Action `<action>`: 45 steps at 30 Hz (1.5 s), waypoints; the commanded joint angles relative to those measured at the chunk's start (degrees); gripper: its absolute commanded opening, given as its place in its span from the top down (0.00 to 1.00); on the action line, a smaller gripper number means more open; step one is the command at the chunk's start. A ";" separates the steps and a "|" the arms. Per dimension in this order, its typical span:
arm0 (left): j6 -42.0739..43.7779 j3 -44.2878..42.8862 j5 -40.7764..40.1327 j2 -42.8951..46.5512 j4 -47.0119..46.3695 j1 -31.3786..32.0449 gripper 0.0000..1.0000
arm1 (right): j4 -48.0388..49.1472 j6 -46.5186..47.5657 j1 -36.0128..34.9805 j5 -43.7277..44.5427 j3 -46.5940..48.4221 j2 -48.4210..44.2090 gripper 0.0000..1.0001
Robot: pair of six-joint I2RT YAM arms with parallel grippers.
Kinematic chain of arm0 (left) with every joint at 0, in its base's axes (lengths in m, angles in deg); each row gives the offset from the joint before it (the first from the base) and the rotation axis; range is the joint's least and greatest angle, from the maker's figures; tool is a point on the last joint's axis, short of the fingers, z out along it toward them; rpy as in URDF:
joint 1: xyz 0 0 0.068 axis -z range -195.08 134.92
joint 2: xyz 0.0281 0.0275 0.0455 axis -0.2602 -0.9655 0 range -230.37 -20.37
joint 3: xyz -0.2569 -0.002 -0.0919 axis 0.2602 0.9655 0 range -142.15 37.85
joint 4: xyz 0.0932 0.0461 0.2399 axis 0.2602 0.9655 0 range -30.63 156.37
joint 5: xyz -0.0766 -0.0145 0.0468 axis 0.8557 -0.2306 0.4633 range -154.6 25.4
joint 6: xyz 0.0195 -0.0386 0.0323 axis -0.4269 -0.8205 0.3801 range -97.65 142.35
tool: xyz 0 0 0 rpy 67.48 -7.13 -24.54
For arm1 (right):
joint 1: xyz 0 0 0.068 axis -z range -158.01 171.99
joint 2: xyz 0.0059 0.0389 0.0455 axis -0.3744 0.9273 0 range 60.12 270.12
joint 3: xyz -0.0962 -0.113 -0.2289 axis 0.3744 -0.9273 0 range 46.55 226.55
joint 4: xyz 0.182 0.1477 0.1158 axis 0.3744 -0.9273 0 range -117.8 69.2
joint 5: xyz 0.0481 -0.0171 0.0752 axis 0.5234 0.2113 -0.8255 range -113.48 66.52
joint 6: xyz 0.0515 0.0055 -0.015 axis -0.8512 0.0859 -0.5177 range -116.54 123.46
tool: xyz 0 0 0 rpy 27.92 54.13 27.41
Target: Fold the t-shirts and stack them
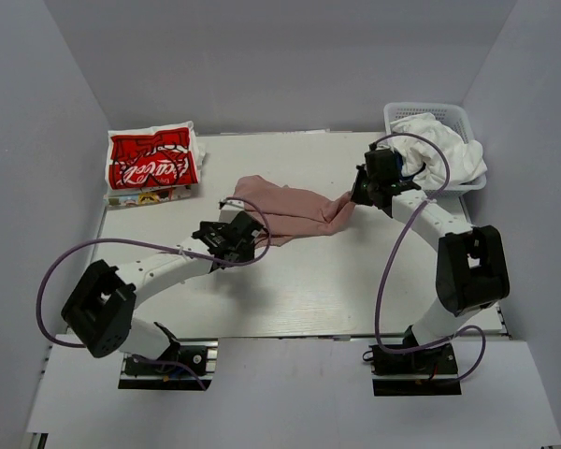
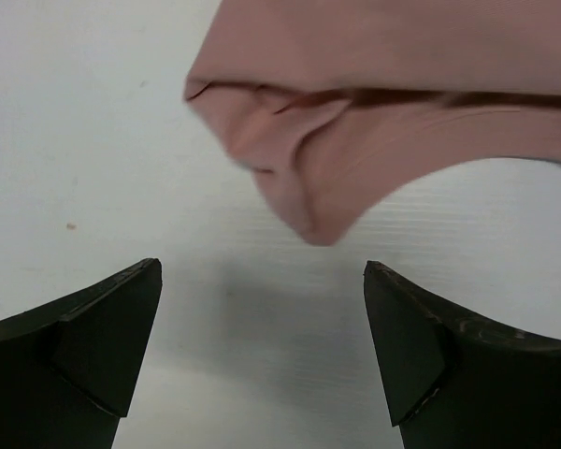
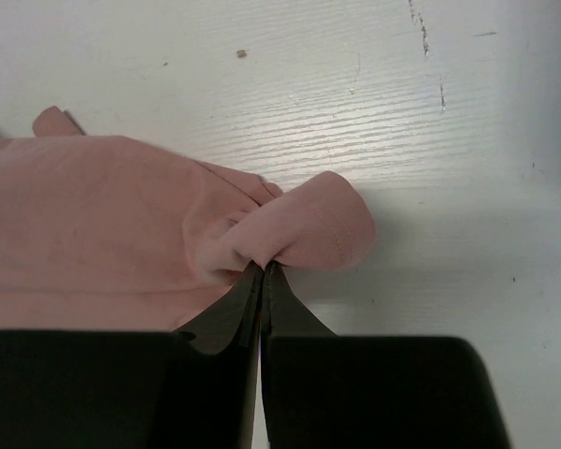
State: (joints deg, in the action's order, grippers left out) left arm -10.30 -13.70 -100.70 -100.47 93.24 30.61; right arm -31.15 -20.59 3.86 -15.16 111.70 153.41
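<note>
A dusty pink t-shirt (image 1: 294,208) lies bunched across the middle of the table. My right gripper (image 1: 355,195) is shut on its right edge; in the right wrist view the fingertips (image 3: 262,268) pinch a rolled hem of the pink cloth (image 3: 299,229). My left gripper (image 1: 246,241) is open and empty, just short of the shirt's left end; in the left wrist view the pink cloth (image 2: 355,140) hangs ahead of the gap between the fingers (image 2: 407,337). A folded red t-shirt with white script (image 1: 151,162) lies at the far left. A white t-shirt (image 1: 439,145) sits in the basket.
The white mesh basket (image 1: 402,112) stands at the far right corner, behind my right arm. The red shirt rests on another folded printed garment (image 1: 150,196). Grey walls enclose the table on the left, back and right.
</note>
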 commanded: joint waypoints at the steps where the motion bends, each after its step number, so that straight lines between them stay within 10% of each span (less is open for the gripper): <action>1: -4.27 2.16 4.89 -0.85 -3.45 -5.94 0.02 | 2.79 -0.82 0.73 -2.95 2.97 0.48 1.00; 12: 0.74 -1.71 15.79 -14.29 -14.79 -14.05 0.27 | 3.23 0.41 1.34 -3.84 2.09 1.27 1.00; 16: -1.11 -3.90 13.16 -13.96 -10.40 -14.93 0.71 | 2.61 0.50 1.70 -2.43 1.57 0.40 1.00; 17: -1.11 -3.91 11.42 -11.34 -9.10 -14.93 1.00 | 2.88 0.76 1.87 -2.25 1.48 0.13 1.00; 27: 4.69 -18.75 -6.26 14.77 -2.31 -14.23 1.00 | 0.77 7.96 4.94 15.64 12.27 -14.80 1.00; 32: 18.04 -23.31 2.42 31.11 -15.58 -14.23 1.00 | -0.37 14.99 5.39 26.22 19.39 -26.21 1.00; 45: 24.03 -55.75 26.56 35.71 -2.50 -14.75 1.00 | -8.34 26.34 5.38 24.91 40.47 -44.51 1.00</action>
State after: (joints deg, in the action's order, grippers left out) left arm 10.66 -63.92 -78.54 -65.74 87.47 16.53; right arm -35.02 0.44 8.36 5.39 146.60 110.18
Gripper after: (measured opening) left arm 0.038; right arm 0.012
